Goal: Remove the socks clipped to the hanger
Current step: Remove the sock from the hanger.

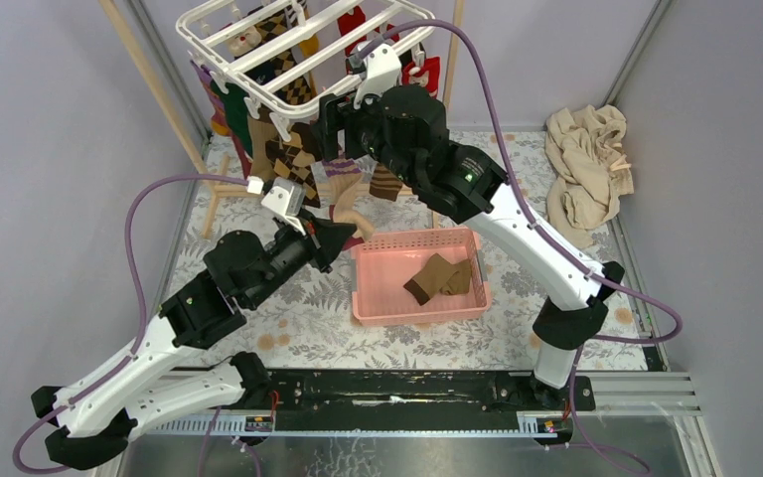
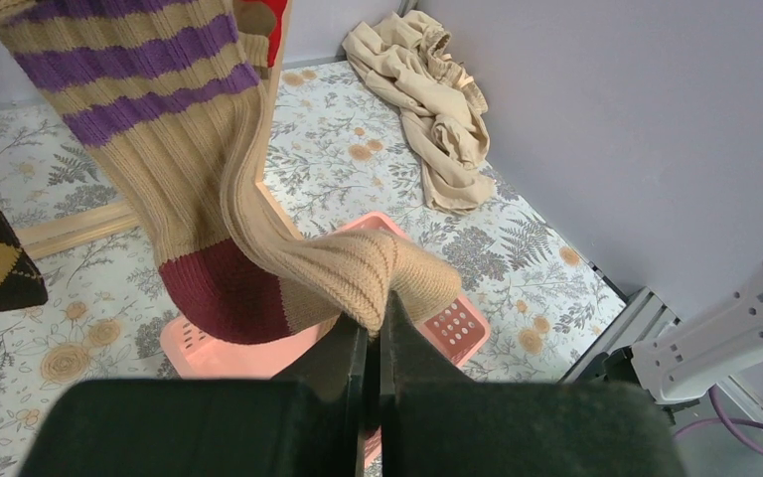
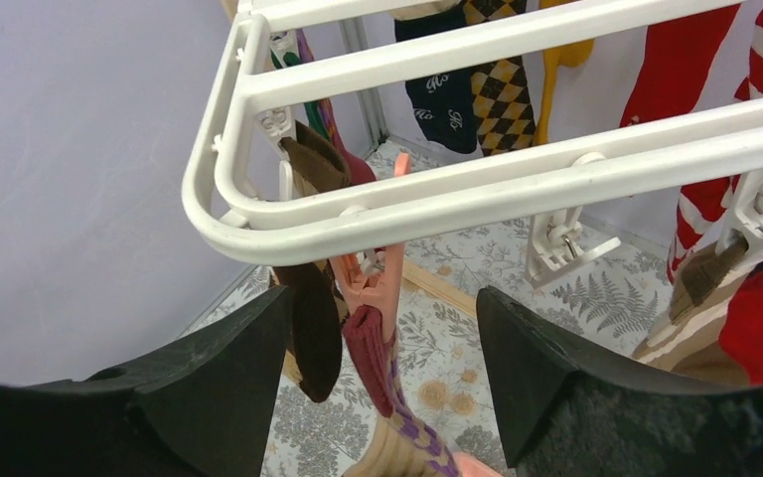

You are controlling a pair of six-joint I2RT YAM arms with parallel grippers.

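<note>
We are in a small booth with pale grey walls, and the table (image 1: 298, 323) wears a cloth with leaves and flowers on it. Our left gripper (image 2: 376, 320) is pressed tight on the tan toe of the striped sock (image 2: 159, 149), the one with purple bands and a dark red heel. That sock hangs down from the hanger (image 3: 457, 194), the white rack at the back of the table. Its dark red top looks to sit in a pink clip (image 3: 389, 283) under the front bar. Our right gripper (image 3: 382, 303) is up there too, spread wide, with one finger on each side of the clip and touching nothing that we can see. Near the left gripper sits the pink basket (image 1: 363, 293), with brown socks (image 1: 442, 276) already inside. A heap of tan cloth (image 1: 584, 164) lies by the right wall.

We think the step now is to open the clip. To do it well, the right fingers should squeeze the clip's top ends, not the sock, and not bump the white bar. The left gripper should pull down softly, so the sock slides out and the rack does not swing.

A dark blue sock (image 3: 437, 99) has small pale letters on it, but they are too small for us to read
</note>
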